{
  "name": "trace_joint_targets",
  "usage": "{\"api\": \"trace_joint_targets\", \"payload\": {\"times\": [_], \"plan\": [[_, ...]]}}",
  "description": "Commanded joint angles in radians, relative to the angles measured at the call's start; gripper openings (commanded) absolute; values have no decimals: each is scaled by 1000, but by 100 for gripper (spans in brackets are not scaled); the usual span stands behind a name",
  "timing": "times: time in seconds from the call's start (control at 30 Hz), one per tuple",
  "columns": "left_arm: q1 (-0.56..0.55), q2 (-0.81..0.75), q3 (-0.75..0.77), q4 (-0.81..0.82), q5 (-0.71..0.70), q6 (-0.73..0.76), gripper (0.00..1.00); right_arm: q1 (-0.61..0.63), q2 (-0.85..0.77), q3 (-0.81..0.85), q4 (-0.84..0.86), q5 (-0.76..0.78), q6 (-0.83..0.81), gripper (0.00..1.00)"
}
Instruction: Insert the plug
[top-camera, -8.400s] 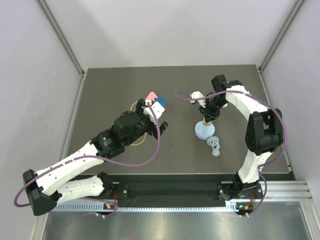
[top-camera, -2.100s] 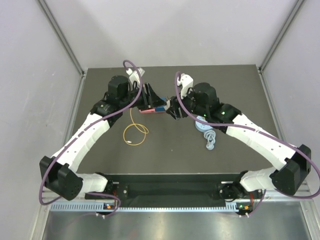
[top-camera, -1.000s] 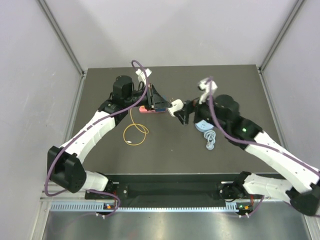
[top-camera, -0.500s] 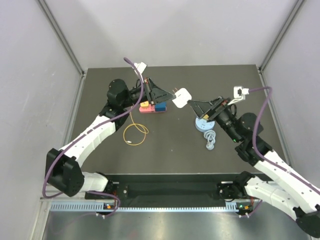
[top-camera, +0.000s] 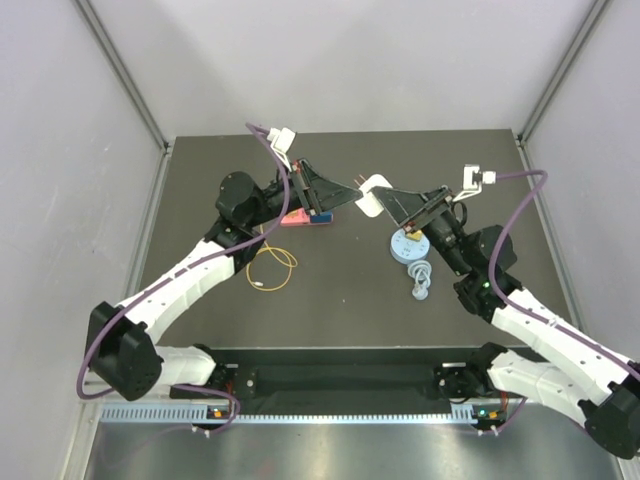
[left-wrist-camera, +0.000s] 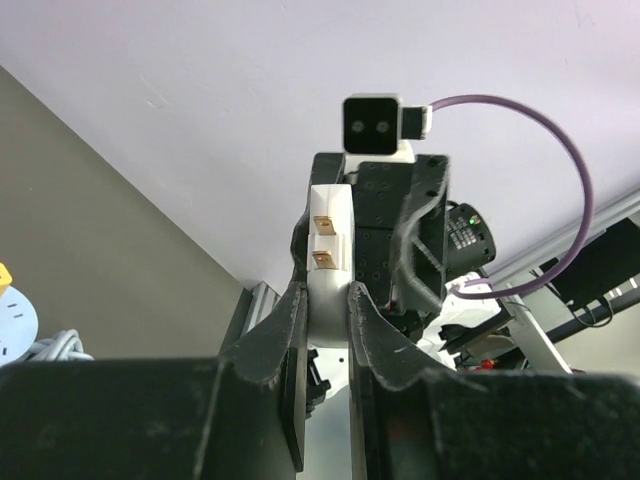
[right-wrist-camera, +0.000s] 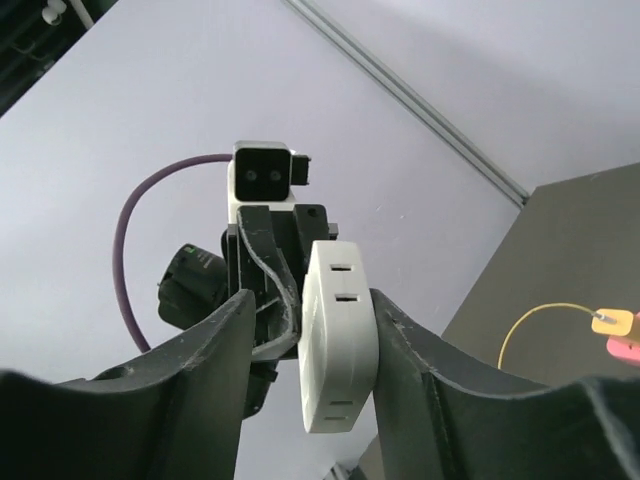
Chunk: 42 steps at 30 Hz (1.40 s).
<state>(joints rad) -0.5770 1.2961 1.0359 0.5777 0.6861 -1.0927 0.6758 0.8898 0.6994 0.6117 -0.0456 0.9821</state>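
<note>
wire loop (top-camera: 268, 268), yellow, lies on the dark table (top-camera: 200, 180), off to the left of the left jaws and nearer the arm bases. a pink and blue block (top-camera: 298, 218) sits on the table right under the left gripper (top-camera: 350, 191), partly hidden by it. i see that gripper up off the surface, its jaws pinched on the white plug (left-wrist-camera: 328, 275). in its wrist view the plug's lower end is clamped between both pads, and two brass prongs (left-wrist-camera: 323, 226) stick out of the face turned left. the plug hangs in the air between the two grippers, which point at each other tip to tip. the right gripper (top-camera: 388, 202) meets it from the other side, jaws standing either side of the plug body. in the right wrist view the slotted face looks at the camera and one finger (right-wrist-camera: 400, 330) touches the plug's edge. on the other side the left gripper's dark finger overlaps, so i cannot tell whether the right jaws truly clamp the plug or only bracket it. on the table under the right jaws lies a light blue disc (top-camera: 405, 250), with a grey coiled cable (top-camera: 422, 282) just beside it on the near side.
</note>
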Motion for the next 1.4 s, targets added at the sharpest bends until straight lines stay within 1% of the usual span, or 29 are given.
{"api": "trace_joint_targets", "payload": {"times": [0.0, 0.03, 0.23, 0.27, 0.3, 0.43, 0.47, 0.5, 0.53, 0.57, 0.63, 0.67, 0.7, 0.73, 0.77, 0.8, 0.83, 0.9, 0.93, 0.97, 1.0, 1.03, 1.07, 1.1, 1.13, 1.17, 1.2, 1.23, 1.37], "plan": [[-17, -15, -10, 96, -40, -4, 0, 8, 14, -24, 148, 4, 53, 43], [-20, -9, -8, 105, -39, -6, 0, 13, 17, -29, 164, 6, 58, 39], [-34, 9, 0, 109, -36, 1, 0, 22, 41, -34, 178, 4, 59, 39], [-34, 6, 0, 109, -39, 2, 0, 22, 43, -37, 180, 10, 56, 36], [-34, 6, -3, 108, -40, 2, 0, 22, 41, -37, 183, 15, 56, 33], [-34, -9, -13, 106, -46, 5, 0, 24, 49, -38, 197, 20, 49, 0], [-34, -23, -19, 96, -52, 22, 0, 24, 51, -35, 198, 18, 49, 0], [-32, -30, -19, 39, -72, 36, 1, 22, 48, -35, 195, 16, 43, 0], [-32, -41, -14, 4, -88, 77, 38, 24, 44, -35, 188, 18, 27, 0], [-32, -63, -14, -40, -101, 98, 54, 24, 31, -34, 177, 27, 15, 0], [-32, -89, -28, -122, -125, 158, 77, 22, -7, -18, 105, 35, -55, 0], [-32, -116, -36, -137, -129, 172, 80, 19, -23, -5, 64, 38, -100, 0], [-29, -129, -43, -154, -132, 188, 82, 15, -43, 14, -69, 39, -155, 0], [-27, -142, -56, -198, -135, 220, 83, -2, -79, 38, -151, 39, -275, 0], [-26, -165, -57, -225, -135, 238, 83, -16, -94, 93, -227, 87, -336, 0], [-18, -175, -56, -261, -135, 258, 83, -39, -103, 126, -313, 85, -388, 0], [-12, -184, -44, -335, -134, 304, 84, -103, -104, 203, -461, 73, -495, 0], [5, -210, -21, -432, -122, 367, 83, -188, -83, 305, -648, -44, -598, 0], [6, -219, 7, -541, -125, 457, 83, -267, -43, 413, -820, -98, -706, 0], [6, -242, 19, -603, -146, 511, 83, -295, -17, 469, -899, -170, -761, 0], [6, -259, 30, -651, -167, 561, 83, -326, 13, 524, -974, -189, -813, 0], [6, -297, 36, -749, -193, 652, 83, -332, 85, 642, -1153, -189, -923, 0], [6, -320, 38, -780, -223, 693, 84, -335, 124, 699, -1225, -171, -966, 0], [6, -343, 35, -815, -285, 733, 86, -335, 159, 748, -1297, -157, -1017, 0], [6, -365, 26, -838, -308, 799, 87, -335, 217, 825, -1351, -154, -1098, 0], [6, -407, 20, -875, -332, 827, 89, -334, 241, 851, -1429, -131, -1129, 0], [6, -426, 13, -886, -353, 855, 91, -335, 257, 870, -1451, -113, -1155, 0], [6, -440, 3, -897, -350, 910, 99, -337, 285, 883, -1466, -109, -1215, 0], [-18, -501, -40, -892, -415, 941, 99, -337, 346, 868, -1524, -161, -1339, 0]]}}
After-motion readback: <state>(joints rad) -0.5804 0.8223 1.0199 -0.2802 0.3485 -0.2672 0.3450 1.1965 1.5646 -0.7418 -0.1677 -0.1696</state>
